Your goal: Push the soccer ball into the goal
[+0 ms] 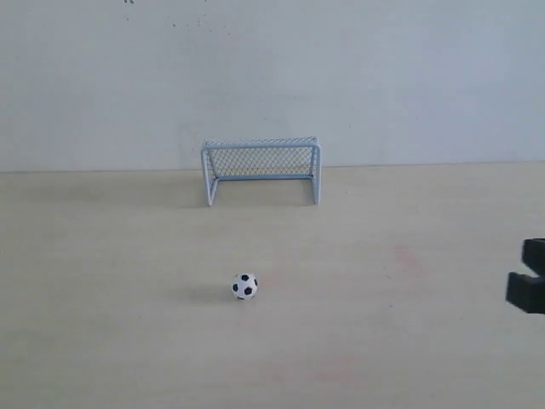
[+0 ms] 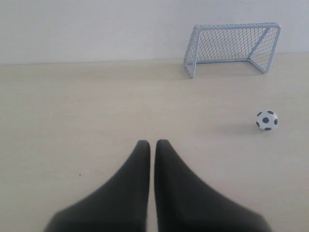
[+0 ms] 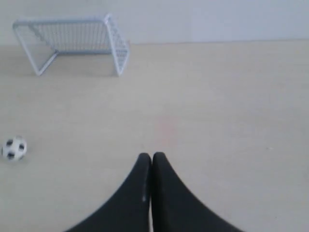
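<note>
The soccer ball (image 1: 244, 286), white with black patches, rests on the pale table in front of the goal (image 1: 261, 169), whose white tube frame and mesh stand near the back wall. The ball (image 2: 267, 120) and the goal (image 2: 232, 46) also show in the left wrist view, well ahead of my left gripper (image 2: 151, 143), which is shut on nothing. My right gripper (image 3: 151, 156) is shut too, empty, far from the ball (image 3: 14, 149) and the goal (image 3: 72, 41). At the exterior view's right edge only a black part of the right arm (image 1: 529, 278) shows.
The light wooden table (image 1: 128, 281) ends at a plain white wall (image 1: 272, 68) just behind the goal. A faint reddish mark (image 1: 405, 256) lies on the tabletop to the right of the ball.
</note>
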Robot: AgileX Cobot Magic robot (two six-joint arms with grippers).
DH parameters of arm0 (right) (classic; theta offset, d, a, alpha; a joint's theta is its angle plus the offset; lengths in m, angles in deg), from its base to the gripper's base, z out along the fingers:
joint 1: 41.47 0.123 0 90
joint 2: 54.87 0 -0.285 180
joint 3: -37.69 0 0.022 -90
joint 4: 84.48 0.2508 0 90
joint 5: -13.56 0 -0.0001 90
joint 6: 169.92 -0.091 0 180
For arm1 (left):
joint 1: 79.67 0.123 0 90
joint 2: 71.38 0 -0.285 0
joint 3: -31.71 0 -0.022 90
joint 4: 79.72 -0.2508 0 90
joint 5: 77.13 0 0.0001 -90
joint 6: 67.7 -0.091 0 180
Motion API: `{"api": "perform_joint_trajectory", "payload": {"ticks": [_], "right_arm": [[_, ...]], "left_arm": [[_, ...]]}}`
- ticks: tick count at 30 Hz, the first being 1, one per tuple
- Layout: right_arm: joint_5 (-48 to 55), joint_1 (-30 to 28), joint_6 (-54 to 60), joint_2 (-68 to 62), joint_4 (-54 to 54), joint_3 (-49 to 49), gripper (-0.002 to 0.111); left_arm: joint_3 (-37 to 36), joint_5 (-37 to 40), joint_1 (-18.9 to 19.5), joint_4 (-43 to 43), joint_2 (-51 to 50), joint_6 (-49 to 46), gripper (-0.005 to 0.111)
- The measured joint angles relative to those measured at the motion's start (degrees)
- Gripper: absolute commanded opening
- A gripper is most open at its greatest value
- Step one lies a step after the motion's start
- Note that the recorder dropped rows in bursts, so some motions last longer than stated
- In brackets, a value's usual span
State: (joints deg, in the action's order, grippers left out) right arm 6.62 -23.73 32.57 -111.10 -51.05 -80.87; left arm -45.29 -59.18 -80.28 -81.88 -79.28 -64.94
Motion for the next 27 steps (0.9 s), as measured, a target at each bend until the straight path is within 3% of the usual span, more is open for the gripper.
{"api": "perform_joint_trajectory", "payload": {"ticks": [6, 16, 27], "right_arm": [[-1.5, -4.1, -2.0, 10.2, 0.2, 4.5, 0.000], [-2.4, -4.1, -1.6, 30.1, 0.2, 14.9, 0.000], [0.4, -4.5, 5.4, 48.1, 0.1, 15.5, 0.000]], "left_arm": [[0.0, 0.0, 0.0, 0.0, 0.0, 0.0, 0.004], [0.0, 0.0, 0.0, 0.0, 0.0, 0.0, 0.004], [0.0, 0.1, 0.0, 0.0, 0.0, 0.0, 0.004]]}}
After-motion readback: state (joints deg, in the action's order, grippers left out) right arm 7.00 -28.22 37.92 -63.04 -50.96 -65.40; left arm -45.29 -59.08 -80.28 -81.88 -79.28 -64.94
